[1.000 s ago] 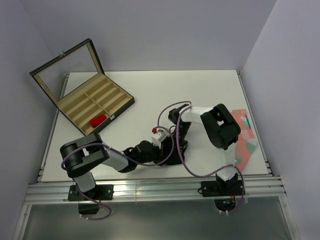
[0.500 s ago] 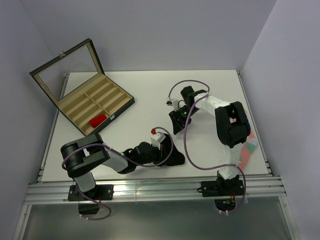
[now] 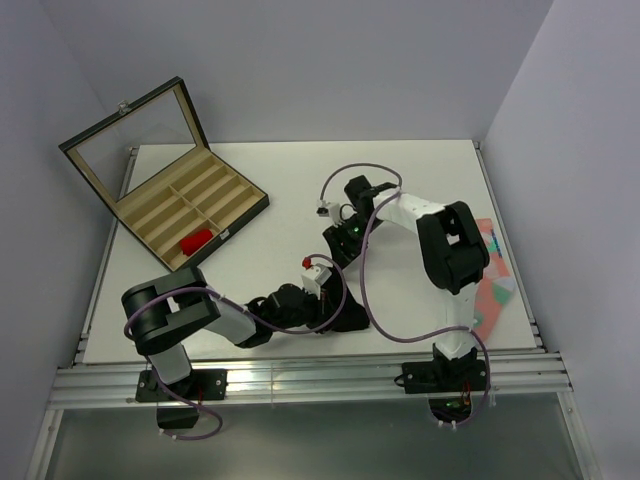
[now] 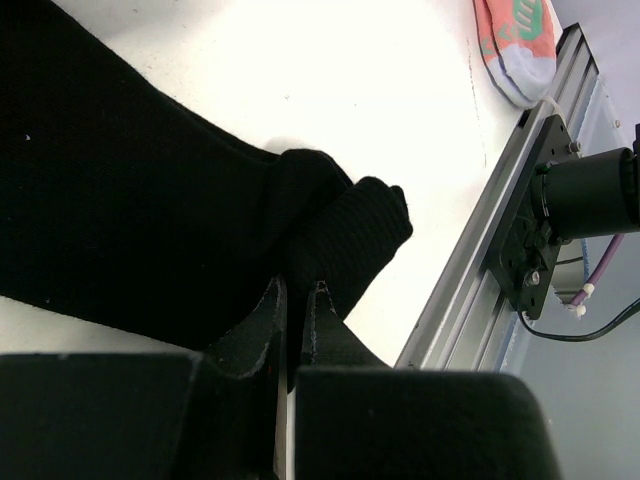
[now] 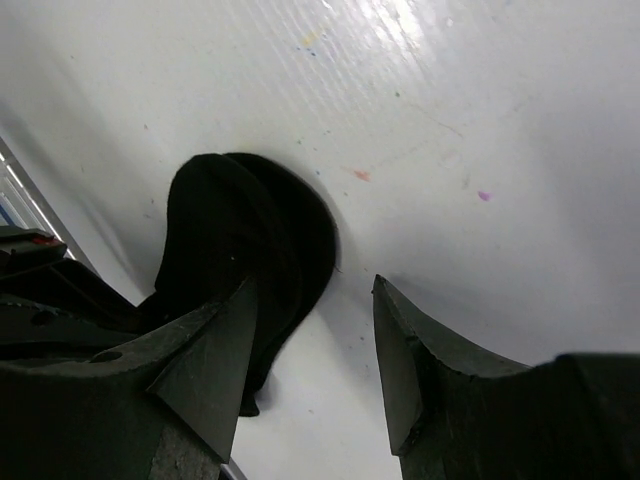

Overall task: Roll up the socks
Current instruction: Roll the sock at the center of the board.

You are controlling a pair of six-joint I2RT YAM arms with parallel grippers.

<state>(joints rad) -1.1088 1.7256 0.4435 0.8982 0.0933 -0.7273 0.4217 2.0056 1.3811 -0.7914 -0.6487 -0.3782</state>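
Left gripper (image 4: 297, 300) is clamped tight on a bunched fold of the black sock (image 4: 150, 220), low near the table's front edge, apparently anchoring that end so a roll can be started; right gripper (image 5: 314, 292) hangs with its jaws part open, over the sock's rounded end, probably poised to come down for a fresh hold. By size: one white table (image 3: 270, 170); one open case (image 3: 205, 185) at its far left, lid propped up, seemingly the place for finished rolls; one salmon-pink sock (image 3: 490, 285) flat at the right edge, well apart from the work; one small red bundle (image 3: 196, 240), likely the red sock, in a near compartment of the case. Count: two grippers, one case, three socks, the black one not yet rolled
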